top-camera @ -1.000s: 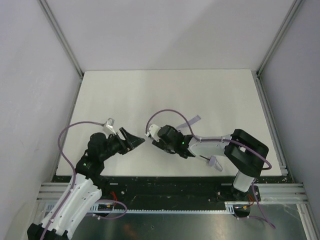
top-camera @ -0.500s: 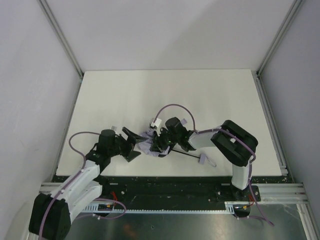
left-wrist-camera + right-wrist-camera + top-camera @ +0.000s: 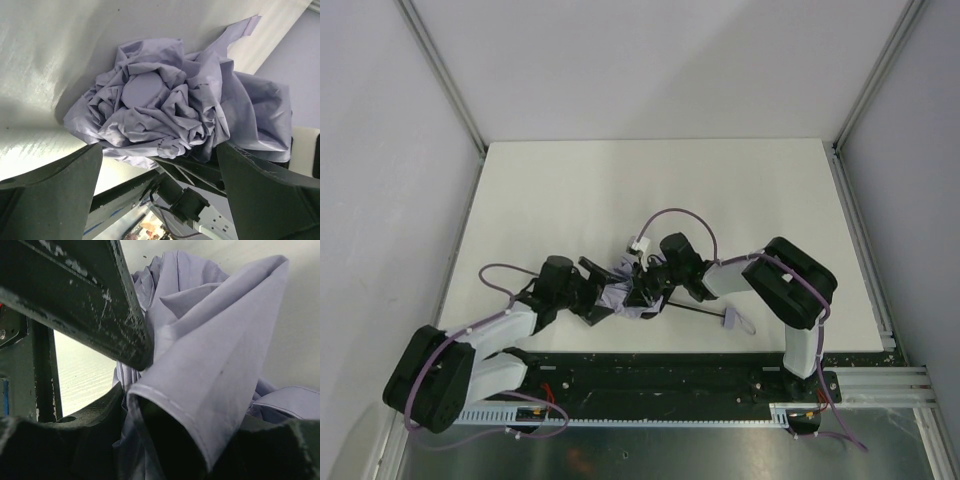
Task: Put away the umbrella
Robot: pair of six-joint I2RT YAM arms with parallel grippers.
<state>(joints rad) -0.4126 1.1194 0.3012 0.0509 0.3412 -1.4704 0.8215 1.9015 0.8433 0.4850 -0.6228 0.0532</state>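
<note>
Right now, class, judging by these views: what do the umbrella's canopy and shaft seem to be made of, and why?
The canopy looks like thin synthetic fabric, pale lavender with a faint sheen: it crumples into sharp creases and shows a stitched hem. The shaft is probably metal, black and thin, lying dead straight; too small to be sure.

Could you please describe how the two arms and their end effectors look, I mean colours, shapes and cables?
The left arm and right arm have white shells on their links and bulky black joints. A thin purple cable loops along each. The left end effector and right end effector are black, with two broad fingers; the right one's show pale scuffs.
</note>
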